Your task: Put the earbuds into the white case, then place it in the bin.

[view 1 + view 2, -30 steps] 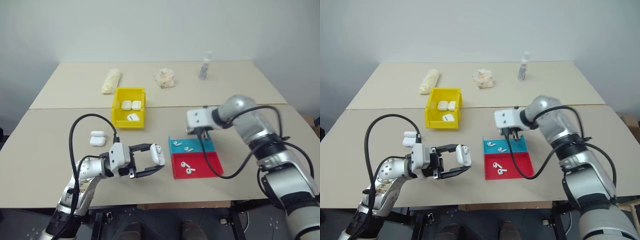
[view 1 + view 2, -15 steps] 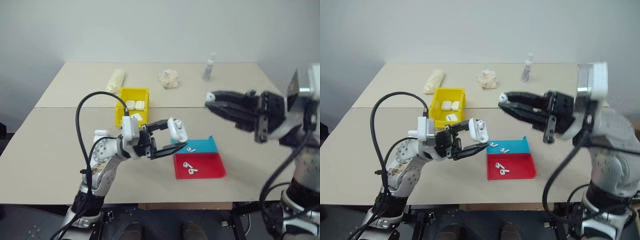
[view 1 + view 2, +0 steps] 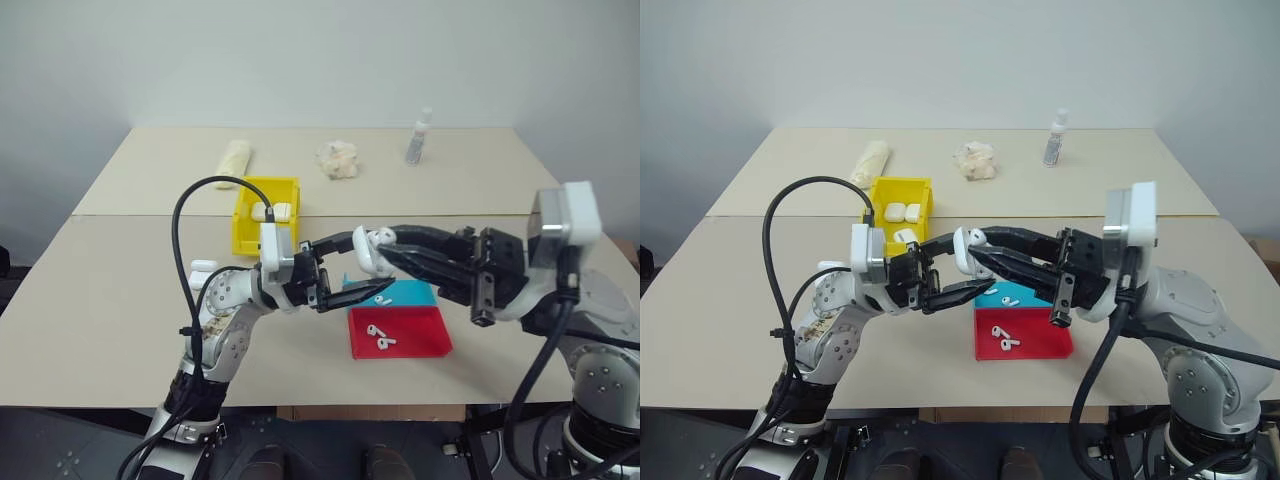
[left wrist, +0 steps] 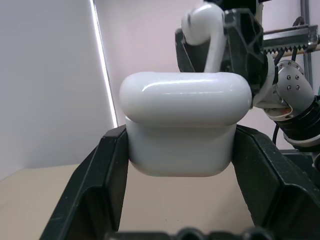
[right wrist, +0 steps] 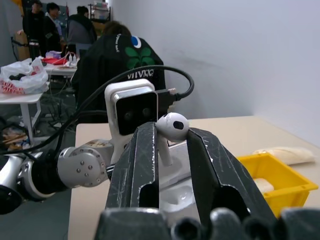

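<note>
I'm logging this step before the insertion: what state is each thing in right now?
white case: lid open, clamped in left gripper fingers, held above the table.
earbud: pinched in right gripper, just above the case.
yellow bin: holds other cases.
red tray: two earbuds inside.
spray bottle: upright.

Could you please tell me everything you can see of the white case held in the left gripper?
The small glossy white rounded plastic case sits clamped between the two black fingers of the left gripper, raised above the table in front of the blue and red trays. A seam divides its domed lid from the body; from the left wrist the lid looks closed. The right gripper holds a tiny white stemmed earbud just above it, not yet inserted.
</note>
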{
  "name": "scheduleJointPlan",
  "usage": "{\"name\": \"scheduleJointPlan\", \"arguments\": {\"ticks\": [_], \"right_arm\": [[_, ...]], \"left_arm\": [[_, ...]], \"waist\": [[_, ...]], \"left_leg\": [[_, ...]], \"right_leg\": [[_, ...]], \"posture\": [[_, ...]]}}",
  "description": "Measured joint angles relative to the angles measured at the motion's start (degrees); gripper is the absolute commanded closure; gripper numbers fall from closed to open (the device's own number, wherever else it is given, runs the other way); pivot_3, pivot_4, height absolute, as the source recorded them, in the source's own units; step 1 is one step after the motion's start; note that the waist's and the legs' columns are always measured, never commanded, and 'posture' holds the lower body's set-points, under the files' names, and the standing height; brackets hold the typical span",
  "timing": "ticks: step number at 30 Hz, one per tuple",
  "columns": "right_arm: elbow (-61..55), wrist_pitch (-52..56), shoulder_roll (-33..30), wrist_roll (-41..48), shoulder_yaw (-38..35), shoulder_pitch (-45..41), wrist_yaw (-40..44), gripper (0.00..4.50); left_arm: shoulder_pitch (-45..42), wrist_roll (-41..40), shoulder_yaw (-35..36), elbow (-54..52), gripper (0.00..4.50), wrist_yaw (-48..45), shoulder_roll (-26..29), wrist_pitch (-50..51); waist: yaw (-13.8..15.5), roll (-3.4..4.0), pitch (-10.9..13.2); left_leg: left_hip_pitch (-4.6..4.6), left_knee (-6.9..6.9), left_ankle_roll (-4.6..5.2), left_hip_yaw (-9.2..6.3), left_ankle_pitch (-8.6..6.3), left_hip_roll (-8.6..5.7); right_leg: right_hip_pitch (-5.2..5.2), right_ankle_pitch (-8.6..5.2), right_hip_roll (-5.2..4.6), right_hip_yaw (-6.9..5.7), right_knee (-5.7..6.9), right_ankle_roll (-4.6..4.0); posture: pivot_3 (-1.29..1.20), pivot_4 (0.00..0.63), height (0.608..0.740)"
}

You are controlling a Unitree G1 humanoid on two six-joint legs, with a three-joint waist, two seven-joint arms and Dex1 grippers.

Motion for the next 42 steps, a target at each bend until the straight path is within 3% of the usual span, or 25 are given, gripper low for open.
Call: {"name": "scheduleJointPlan", "arguments": {"ticks": [21, 24, 27, 38, 42], "right_arm": [[2.11, -5.64, -3.68, -3.83, 4.36, 4.08, 1.14, 3.61], [2.09, -6.14, -3.98, -4.04, 4.47, 4.82, 1.21, 2.90], [1.76, -6.67, -4.92, -4.98, 4.68, 5.56, 1.37, 1.90], [0.82, -8.20, -10.33, -3.53, 2.29, 7.45, 3.85, 1.90], [0.37, -4.15, -15.50, 0.87, 1.65, -0.26, 0.67, 2.06]], "left_arm": [[1.07, 1.38, 0.11, 0.07, 1.72, 0.30, -0.09, -2.19], [1.07, 1.90, 0.04, 0.17, 1.72, 0.20, -0.12, -2.22], [1.13, 1.96, 0.09, 0.26, 1.72, 0.14, -0.08, -2.25], [1.16, 2.09, 0.12, 1.24, 1.72, -0.16, -0.01, -2.40], [0.52, 3.98, -0.31, 2.72, 1.72, 0.19, -0.01, -2.53]], "waist": [[0.08, 0.00, 0.00], [0.07, 0.00, 0.00], [0.08, 0.00, 0.00], [0.13, -0.01, 0.00], [-0.02, 0.00, 0.00]], "left_leg": [[0.09, -0.01, 0.04, -0.01, -0.02, 0.01], [0.09, -0.01, 0.04, -0.01, -0.03, 0.00], [0.09, -0.01, 0.04, -0.01, -0.03, 0.01], [0.09, 0.00, 0.06, 0.00, -0.04, 0.00], [0.15, -0.01, 0.07, 0.00, -0.04, 0.02]], "right_leg": [[0.09, 0.00, 0.00, -0.01, -0.14, 0.00], [0.09, 0.00, 0.00, -0.01, -0.14, 0.00], [0.09, 0.00, 0.00, -0.01, -0.14, 0.00], [0.11, 0.00, 0.00, -0.01, -0.20, 0.00], [0.13, -0.01, 0.02, 0.01, -0.21, -0.01]], "posture": [[0.00, 0.150, 0.740], [0.00, 0.150, 0.740], [0.00, 0.150, 0.740], [0.00, 0.150, 0.740], [0.00, 0.150, 0.740]]}}
